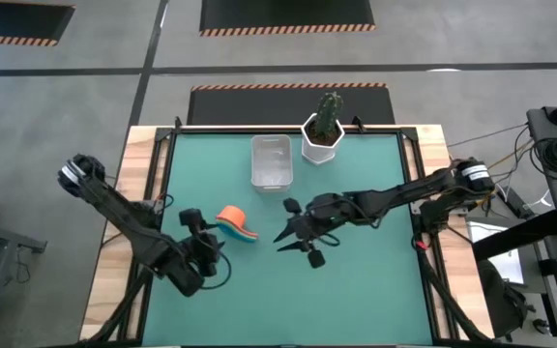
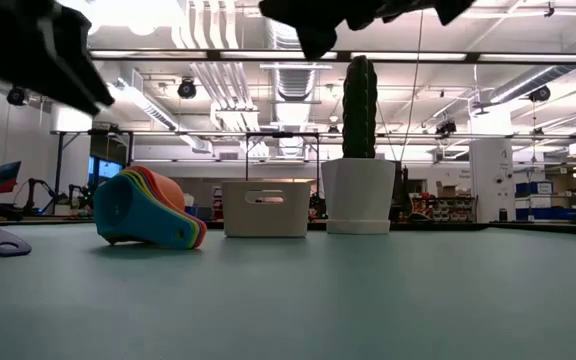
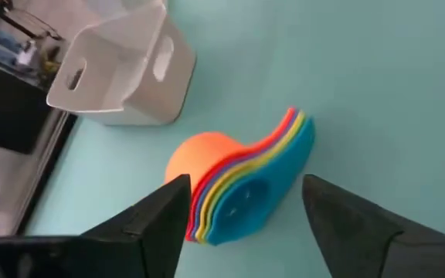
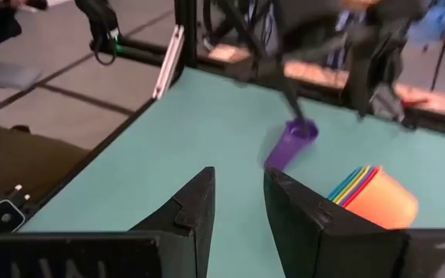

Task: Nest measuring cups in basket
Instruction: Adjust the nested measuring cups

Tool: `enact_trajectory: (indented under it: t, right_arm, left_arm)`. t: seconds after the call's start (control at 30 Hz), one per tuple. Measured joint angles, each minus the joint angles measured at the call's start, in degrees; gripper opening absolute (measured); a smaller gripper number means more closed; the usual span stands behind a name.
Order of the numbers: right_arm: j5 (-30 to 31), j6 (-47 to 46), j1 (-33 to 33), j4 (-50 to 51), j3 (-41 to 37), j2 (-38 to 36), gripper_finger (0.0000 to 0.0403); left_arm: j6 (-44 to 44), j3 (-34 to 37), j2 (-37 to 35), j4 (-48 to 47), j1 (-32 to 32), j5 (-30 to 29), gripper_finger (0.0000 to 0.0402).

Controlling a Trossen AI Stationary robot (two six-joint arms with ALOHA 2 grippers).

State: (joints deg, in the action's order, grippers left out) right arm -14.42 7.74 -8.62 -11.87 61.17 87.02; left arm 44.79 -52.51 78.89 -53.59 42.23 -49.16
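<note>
The measuring cups (image 1: 237, 221) lie nested on their side as one fanned stack left of centre in the high view, orange bowl toward the top, blue and teal handles splaying to the lower right. The low view shows the stack (image 2: 148, 207) resting on the green table (image 2: 368, 300), blue cup outermost at left, then yellow, red and orange layers. The basket (image 1: 271, 160) stands empty above the stack, just left of the white cactus pot (image 1: 322, 140).

The left gripper (image 1: 205, 244) hangs at the stack's lower left with its jaws spread wide, holding nothing; its wrist view frames the stack (image 3: 242, 185) between the two fingers (image 3: 149, 224). The right gripper (image 1: 293, 232) hovers right of the stack, jaws partly parted and empty.

The right wrist and low views show a purple cup (image 4: 290, 143) lying apart from the stack (image 4: 373, 197), near the left arm.
</note>
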Motion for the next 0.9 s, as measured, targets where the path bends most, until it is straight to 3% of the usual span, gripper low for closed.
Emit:
enact_trajectory:
  t: [0.13, 0.33, 0.9]
  right_arm:
    - [0.0, 1.1, 0.0, -3.4, -4.0, -2.5, 0.0100]
    - [-0.1, 2.3, 0.0, -3.6, -5.9, -4.9, 0.0100]
    - [-0.1, 3.8, 0.0, -2.9, -5.3, -5.2, 0.0100]
  left_arm:
    - [-1.2, 0.2, 4.4, -1.8, -0.8, -1.2, 0.0236]
    - [2.3, 1.9, 8.3, -2.4, -1.8, -2.4, 0.0211]
    - [2.2, 13.3, 6.3, 9.0, -7.3, -2.3, 0.0169]
